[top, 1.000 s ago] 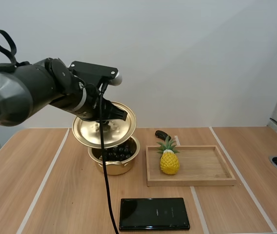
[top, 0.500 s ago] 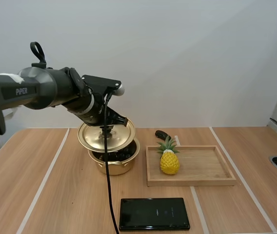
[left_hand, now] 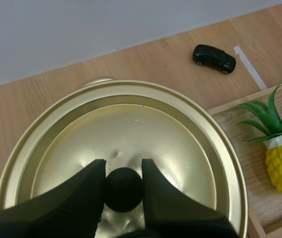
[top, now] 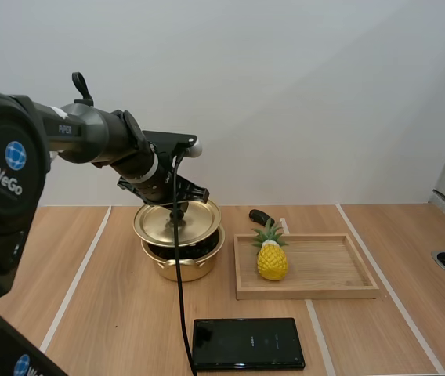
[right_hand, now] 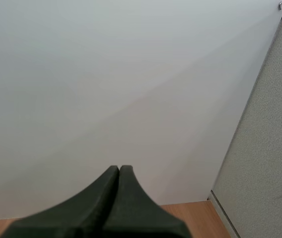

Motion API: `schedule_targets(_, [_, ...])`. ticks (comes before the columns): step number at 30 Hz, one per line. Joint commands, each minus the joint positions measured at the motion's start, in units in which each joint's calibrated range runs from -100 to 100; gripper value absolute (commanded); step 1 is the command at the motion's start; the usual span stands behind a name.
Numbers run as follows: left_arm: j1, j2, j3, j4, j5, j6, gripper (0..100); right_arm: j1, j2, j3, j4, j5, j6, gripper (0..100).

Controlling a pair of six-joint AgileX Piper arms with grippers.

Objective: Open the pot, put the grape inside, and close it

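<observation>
While the round gold metal lid [top: 177,223] is knob-clamped in the left gripper [left_hand: 123,167], skewed seating is risked by off-centre release; the jaws of the right gripper [right_hand: 119,169] lie together.

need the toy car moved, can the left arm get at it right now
Probably not yet: the left tool is shut on the knob of the lid, held over the pot. Once freed, the way to the toy car looks clear.

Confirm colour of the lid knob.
Black knob on a gold lid; left wrist view shows it best.
</observation>
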Motion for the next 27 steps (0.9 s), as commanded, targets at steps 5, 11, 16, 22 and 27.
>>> schedule_targets(5, [-0.09, 2.1, -0.6, -1.3, -1.7, -0.5, 0, -0.2, -0.7, -0.2, -0.7, 1.6, -0.3, 0])
schedule_targets(11, [-0.09, 2.9, -0.6, -3.0, -2.1, 0.7, 0, -0.2, -0.7, -0.2, -0.7, 1.8, -0.7, 0])
schedule_targets(16, [-0.18, 2.9, -0.6, -3.9, -2.1, 1.6, 0, -0.2, -0.7, -0.2, -0.7, 1.8, -0.7, 0])
schedule_targets(22, [-0.50, 3.0, -0.6, -3.2, -3.4, 1.6, 0, -0.2, -0.7, -0.2, -0.7, 2.3, -0.7, 0])
schedule_targets(27, [-0.50, 3.0, -0.5, -1.9, -3.5, 1.6, 0, -0.2, -0.7, -0.2, -0.7, 3.2, -0.7, 0])
